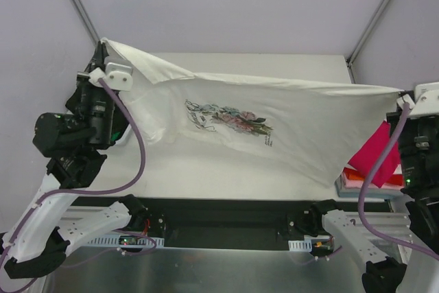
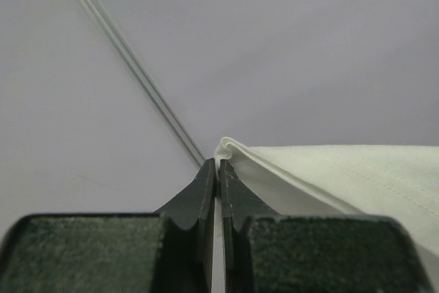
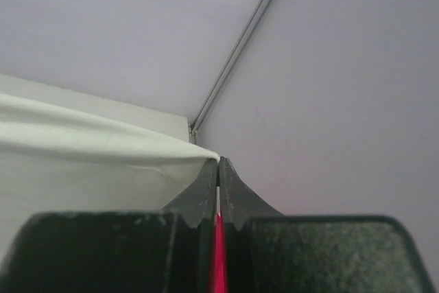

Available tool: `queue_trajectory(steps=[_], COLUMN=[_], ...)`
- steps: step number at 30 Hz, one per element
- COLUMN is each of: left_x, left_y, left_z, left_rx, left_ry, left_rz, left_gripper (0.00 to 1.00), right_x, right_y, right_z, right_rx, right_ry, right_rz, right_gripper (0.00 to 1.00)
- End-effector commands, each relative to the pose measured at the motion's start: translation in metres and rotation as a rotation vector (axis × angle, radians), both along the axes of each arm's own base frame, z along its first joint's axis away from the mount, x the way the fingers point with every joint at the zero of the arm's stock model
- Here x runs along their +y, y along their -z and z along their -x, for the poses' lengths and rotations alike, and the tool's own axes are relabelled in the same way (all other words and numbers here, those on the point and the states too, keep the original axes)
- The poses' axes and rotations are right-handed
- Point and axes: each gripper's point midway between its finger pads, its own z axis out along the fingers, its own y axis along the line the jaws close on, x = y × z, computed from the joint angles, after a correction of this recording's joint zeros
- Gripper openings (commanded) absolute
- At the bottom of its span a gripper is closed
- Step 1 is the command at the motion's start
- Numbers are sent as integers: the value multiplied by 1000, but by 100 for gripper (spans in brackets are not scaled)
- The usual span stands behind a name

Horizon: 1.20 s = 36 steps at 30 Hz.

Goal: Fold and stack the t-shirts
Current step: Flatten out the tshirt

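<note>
A white t-shirt [image 1: 288, 111] with a pink-green floral print [image 1: 230, 119] and dark script hangs stretched in the air above the table, held by two corners. My left gripper [image 1: 103, 51] is raised at the far left and shut on one corner; in the left wrist view the cloth [image 2: 329, 169] bunches at the fingertips of this gripper [image 2: 218, 164]. My right gripper [image 1: 401, 98] is shut on the opposite corner, and the right wrist view shows the cloth [image 3: 103, 149] meeting this gripper's tips [image 3: 219, 161]. The shirt's lower hem sags toward the table.
A magenta t-shirt [image 1: 376, 152] lies beside the right arm, over a low stack of red and orange tees [image 1: 357, 178] at the table's right edge. Magenta [image 3: 218, 259] shows through the gap below the right fingers. The white table [image 1: 206, 176] lies under the held shirt.
</note>
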Motion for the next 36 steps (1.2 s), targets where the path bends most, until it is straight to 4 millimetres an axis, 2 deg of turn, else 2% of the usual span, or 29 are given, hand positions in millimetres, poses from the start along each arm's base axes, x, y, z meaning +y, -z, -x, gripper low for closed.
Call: queue_trajectory(steps=[1, 4, 11, 15, 21, 29, 36], left_x=[48, 59, 79, 96, 127, 141, 134], left_y=[-56, -66, -82, -97, -118, -118, -105], left_z=[38, 47, 64, 80, 115, 130, 124], left_rx=[-191, -240, -297, -342, -456, -469, -451], left_ry=[-106, -145, -186, -222, -313, -332, -342], left_rz=[143, 168, 229, 267, 306, 305, 243], left_gripper=[0, 0, 0, 0, 0, 0, 0], right_x=[-12, -13, -22, -32, -41, -45, -46], right_y=[-45, -54, -78, -92, -91, -92, -86], right_z=[9, 8, 20, 33, 36, 42, 46], right_rx=[-145, -160, -240, -285, -310, -310, -302], right_ry=[59, 66, 99, 144, 201, 212, 213], right_rz=[-34, -42, -60, -78, -107, -102, -95], right_gripper=[1, 1, 1, 1, 1, 1, 1])
